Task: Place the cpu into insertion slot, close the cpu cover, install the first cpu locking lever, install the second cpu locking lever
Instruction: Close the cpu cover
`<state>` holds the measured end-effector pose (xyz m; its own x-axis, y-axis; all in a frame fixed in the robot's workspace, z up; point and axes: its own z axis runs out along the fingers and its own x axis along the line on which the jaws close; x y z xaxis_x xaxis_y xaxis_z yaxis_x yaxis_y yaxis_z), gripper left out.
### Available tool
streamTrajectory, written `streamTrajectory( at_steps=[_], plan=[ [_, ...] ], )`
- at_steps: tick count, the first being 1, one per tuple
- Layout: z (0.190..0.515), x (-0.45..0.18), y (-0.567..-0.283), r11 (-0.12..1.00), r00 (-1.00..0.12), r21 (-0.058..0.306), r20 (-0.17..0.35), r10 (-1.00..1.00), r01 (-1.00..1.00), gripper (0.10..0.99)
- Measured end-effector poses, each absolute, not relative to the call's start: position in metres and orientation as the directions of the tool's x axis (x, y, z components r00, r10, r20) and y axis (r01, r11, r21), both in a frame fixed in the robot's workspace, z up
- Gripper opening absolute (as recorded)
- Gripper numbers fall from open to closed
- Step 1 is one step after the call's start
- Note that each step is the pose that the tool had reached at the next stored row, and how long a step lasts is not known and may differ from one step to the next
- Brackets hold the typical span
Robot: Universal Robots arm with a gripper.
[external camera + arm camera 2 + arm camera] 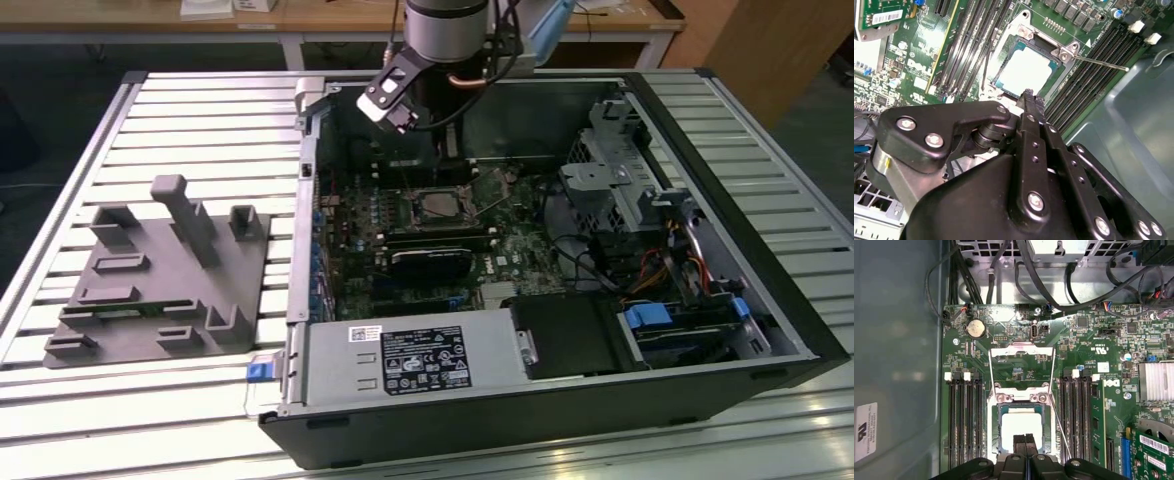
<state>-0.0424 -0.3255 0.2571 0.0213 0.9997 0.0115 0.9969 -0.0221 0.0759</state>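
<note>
The cpu [1021, 426] lay in the insertion slot [998, 426], with the cpu cover [1021, 351] swung open beside it. My gripper [1025, 439] hovered over the chip's edge, fingers pressed together and holding nothing.

Even overhead light; the cpu [1022, 422] glares white, the case [534, 425] interior lies shadowed.

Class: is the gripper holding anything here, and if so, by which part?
Nothing is held. The gripper is shut and empty, its tips over one edge of the cpu.
</note>
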Motion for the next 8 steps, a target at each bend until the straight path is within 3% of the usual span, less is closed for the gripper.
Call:
streamTrajectory(
  at_steps=[8],
  plan=[
    [0.269,-0.042,-0.325,-0.022,0.021,0.076,0.012,1.0,0.997,0.106]
  ],
)
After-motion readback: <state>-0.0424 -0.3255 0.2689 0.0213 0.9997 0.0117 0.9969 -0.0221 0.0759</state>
